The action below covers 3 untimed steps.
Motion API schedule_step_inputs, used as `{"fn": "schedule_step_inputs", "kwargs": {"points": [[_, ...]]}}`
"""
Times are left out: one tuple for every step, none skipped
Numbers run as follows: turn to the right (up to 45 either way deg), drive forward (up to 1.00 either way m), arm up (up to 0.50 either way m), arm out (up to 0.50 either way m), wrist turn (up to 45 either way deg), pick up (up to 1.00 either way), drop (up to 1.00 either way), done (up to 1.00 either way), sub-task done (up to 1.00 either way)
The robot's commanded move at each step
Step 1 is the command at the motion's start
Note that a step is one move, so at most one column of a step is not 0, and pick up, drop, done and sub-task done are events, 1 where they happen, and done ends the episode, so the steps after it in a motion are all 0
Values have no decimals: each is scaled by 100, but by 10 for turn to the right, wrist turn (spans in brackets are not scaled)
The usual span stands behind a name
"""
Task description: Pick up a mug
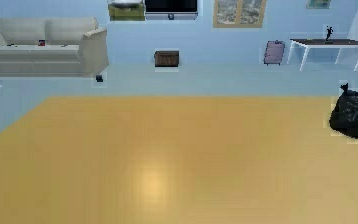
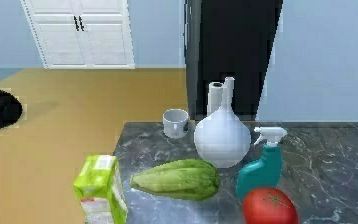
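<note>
the robot's own colours, shapes and markings cannot be told here.

A pale sofa [image 1: 47, 45] stands by the far wall, with a dark box [image 1: 167, 58], a purple case [image 1: 274, 52] and a table [image 1: 327, 45] farther along. A black bag [image 1: 352, 112] slumps on the tan floor [image 1: 167, 150]. On the marble counter [image 2: 327, 150] are a white vase [image 2: 223, 138], a teal spray bottle [image 2: 259, 165] just beside it, a lettuce [image 2: 177, 180], a tomato [image 2: 270, 207] and a green carton [image 2: 100, 190].

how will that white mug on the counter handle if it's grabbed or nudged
The mug looks squat and stands upright on the dark counter, so it probably slides rather than tips. It seems rigid, likely ceramic, so perhaps slick and breakable if dropped.
</note>
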Motion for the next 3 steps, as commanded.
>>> {"fn": "schedule_step_inputs", "kwargs": {"points": [[0,0,50,0,0,0,0,0,0],[0,0,38,0,0,0,0,0,0],[0,0,0,32,0,0,0,0,0]]}}
